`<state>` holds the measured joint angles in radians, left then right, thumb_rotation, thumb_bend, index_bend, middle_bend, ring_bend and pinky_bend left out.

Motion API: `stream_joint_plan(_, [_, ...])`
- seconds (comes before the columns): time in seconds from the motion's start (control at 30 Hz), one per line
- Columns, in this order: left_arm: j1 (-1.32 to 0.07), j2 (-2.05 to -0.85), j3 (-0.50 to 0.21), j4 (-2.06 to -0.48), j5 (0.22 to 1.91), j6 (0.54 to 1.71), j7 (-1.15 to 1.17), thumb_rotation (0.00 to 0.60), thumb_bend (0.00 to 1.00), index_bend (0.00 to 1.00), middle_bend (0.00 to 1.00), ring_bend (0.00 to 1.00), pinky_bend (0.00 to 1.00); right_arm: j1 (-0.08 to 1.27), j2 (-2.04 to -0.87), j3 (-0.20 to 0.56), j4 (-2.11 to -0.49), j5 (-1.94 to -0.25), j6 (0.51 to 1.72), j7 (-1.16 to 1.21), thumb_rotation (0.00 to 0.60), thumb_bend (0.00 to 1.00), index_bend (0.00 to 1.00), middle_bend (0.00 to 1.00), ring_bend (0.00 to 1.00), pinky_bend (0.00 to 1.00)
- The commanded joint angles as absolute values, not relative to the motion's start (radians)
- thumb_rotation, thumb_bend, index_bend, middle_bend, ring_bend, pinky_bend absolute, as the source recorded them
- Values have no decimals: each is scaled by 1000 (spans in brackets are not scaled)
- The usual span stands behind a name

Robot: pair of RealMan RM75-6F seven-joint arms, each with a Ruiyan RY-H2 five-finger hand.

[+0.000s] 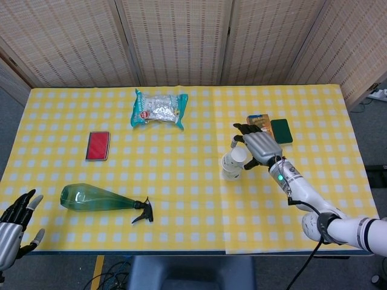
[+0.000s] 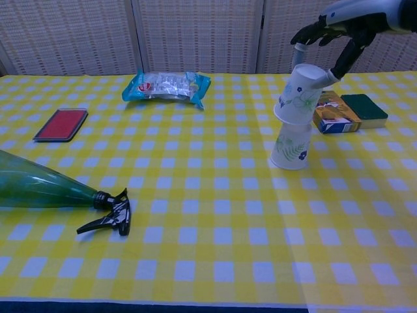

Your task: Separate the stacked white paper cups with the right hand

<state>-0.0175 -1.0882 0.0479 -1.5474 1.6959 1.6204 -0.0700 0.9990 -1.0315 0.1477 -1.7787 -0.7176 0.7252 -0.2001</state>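
Two white paper cups with a green leaf print stand upside down right of the table's middle. My right hand (image 1: 258,145) (image 2: 340,26) grips the upper cup (image 1: 238,155) (image 2: 300,94) by its base, holding it tilted and raised. The lower cup (image 1: 229,172) (image 2: 290,148) stands on the yellow checked cloth. The upper cup's rim still overlaps the lower cup's top in the chest view; I cannot tell whether they touch. My left hand (image 1: 16,228) hangs off the table's near left corner, fingers spread, holding nothing.
An orange box (image 1: 259,121) (image 2: 333,116) and a green sponge (image 1: 281,130) (image 2: 365,108) lie just behind the cups. A green spray bottle (image 1: 100,199) (image 2: 45,189) lies near left, a red case (image 1: 98,145) (image 2: 61,124) further back, a snack bag (image 1: 159,109) (image 2: 167,86) at the back.
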Motion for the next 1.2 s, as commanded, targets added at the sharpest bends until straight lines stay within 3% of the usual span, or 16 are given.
stream_joint_plan(0.03, [-19,-1089,46,-1547,1691,1615,-70,600,381,0,0,54,203,1006,-1013,166,-1797,-714,722,-190,600,282,387,0,0,0])
stream_joint_plan(0.23, [-21,-1089,45,-1549,1686,1612,-70,600,381,0,0,54,203,1042,-1018,184,-1812,-694,705,-202,600,282,387,1,0,0])
stream_joint_plan(0.73, [-12,-1068,45,-1536,1694,1643,-136,600,382,0,0,54,203,1168,-1286,122,-1602,-554,665,-293,600,281,387,4,0,0])
stream_joint_plan(1.2, [0,-1058,46,-1532,1706,1672,-164,600,382,0,0,54,203,1235,-1387,67,-1529,-441,701,-390,600,285,387,5,0,0])
